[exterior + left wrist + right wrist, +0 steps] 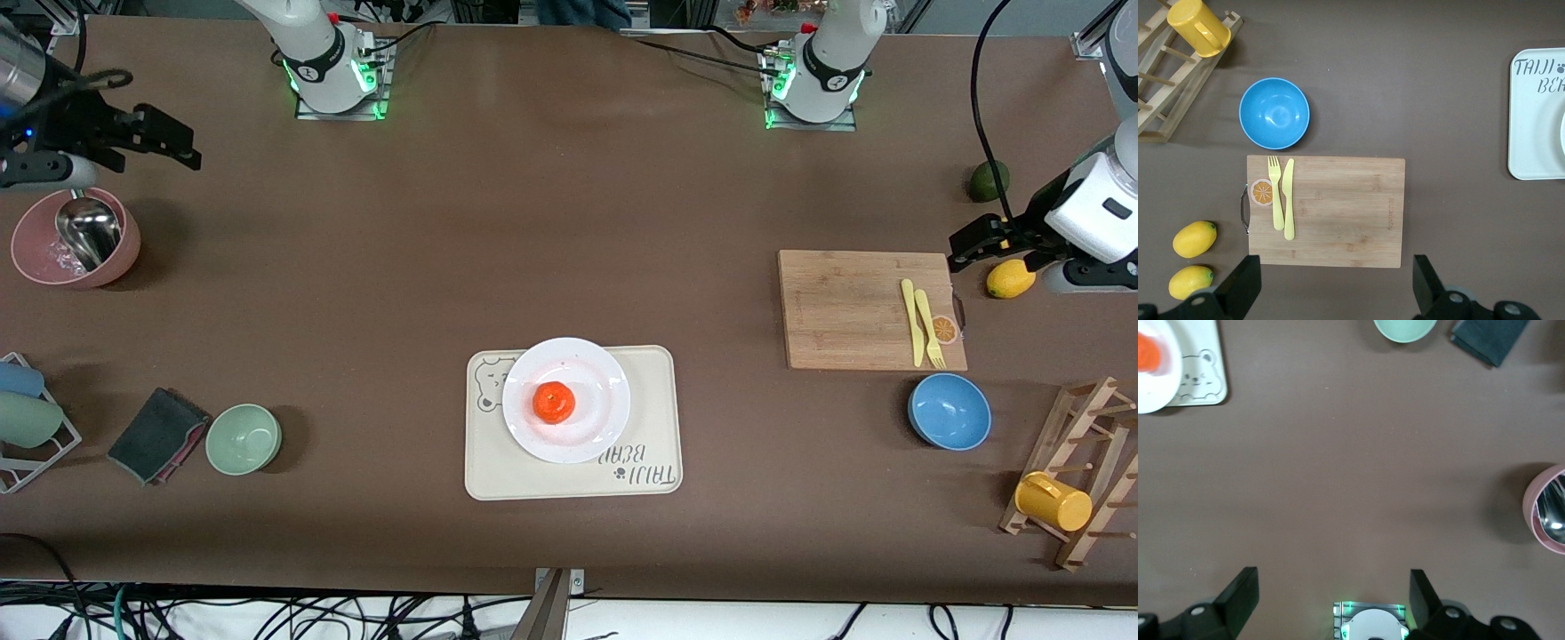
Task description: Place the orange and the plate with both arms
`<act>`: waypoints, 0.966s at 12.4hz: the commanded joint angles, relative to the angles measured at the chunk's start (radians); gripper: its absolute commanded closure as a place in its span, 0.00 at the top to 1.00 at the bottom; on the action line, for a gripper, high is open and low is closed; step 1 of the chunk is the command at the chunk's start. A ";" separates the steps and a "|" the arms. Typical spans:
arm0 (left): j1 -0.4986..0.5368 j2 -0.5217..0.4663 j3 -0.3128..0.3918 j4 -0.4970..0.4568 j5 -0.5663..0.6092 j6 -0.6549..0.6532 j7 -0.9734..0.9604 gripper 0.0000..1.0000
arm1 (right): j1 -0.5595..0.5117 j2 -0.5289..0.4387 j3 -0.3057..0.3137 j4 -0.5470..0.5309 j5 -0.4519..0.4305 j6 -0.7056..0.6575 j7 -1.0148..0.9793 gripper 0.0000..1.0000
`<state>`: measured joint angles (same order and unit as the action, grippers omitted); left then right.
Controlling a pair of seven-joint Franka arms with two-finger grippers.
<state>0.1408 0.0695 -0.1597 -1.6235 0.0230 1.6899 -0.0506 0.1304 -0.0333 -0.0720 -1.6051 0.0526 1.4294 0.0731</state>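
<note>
The small orange rests in the middle of the white plate, and the plate sits on a cream bear-print tray near the table's front middle. In the right wrist view the orange and plate show at the picture's edge. My left gripper hangs open and holds nothing above the table beside the cutting board, at the left arm's end; the left wrist view shows its fingers spread wide. My right gripper hangs open and holds nothing above the pink bowl at the right arm's end, well apart from the plate.
A wooden cutting board carries a yellow knife and fork. Nearby are a blue bowl, a lemon, a dark green fruit and a rack with a yellow cup. A pink bowl with a ladle, a green bowl and a dark cloth lie at the right arm's end.
</note>
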 commanded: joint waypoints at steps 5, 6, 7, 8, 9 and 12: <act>0.014 -0.010 -0.007 -0.010 -0.021 0.001 0.021 1.00 | -0.006 0.021 0.011 -0.007 -0.049 0.068 0.022 1.00; 0.013 -0.010 -0.007 -0.010 -0.021 0.001 0.021 1.00 | -0.006 0.019 0.011 -0.007 -0.062 0.065 0.022 1.00; 0.014 -0.008 -0.007 -0.010 -0.021 0.001 0.021 1.00 | -0.006 0.019 0.011 -0.007 -0.063 0.066 0.022 1.00; 0.013 -0.008 -0.007 -0.010 -0.021 0.001 0.021 1.00 | -0.006 0.019 0.011 -0.004 -0.063 0.066 0.021 1.00; 0.014 -0.008 -0.007 -0.010 -0.021 0.001 0.021 1.00 | -0.003 0.022 0.015 -0.007 -0.069 0.065 0.022 1.00; 0.014 -0.008 -0.007 -0.010 -0.021 0.001 0.021 1.00 | -0.005 0.044 0.012 0.014 -0.095 0.074 0.031 1.00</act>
<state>0.1410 0.0714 -0.1597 -1.6238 0.0230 1.6899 -0.0506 0.1257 0.0073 -0.0648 -1.6093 -0.0183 1.5000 0.0817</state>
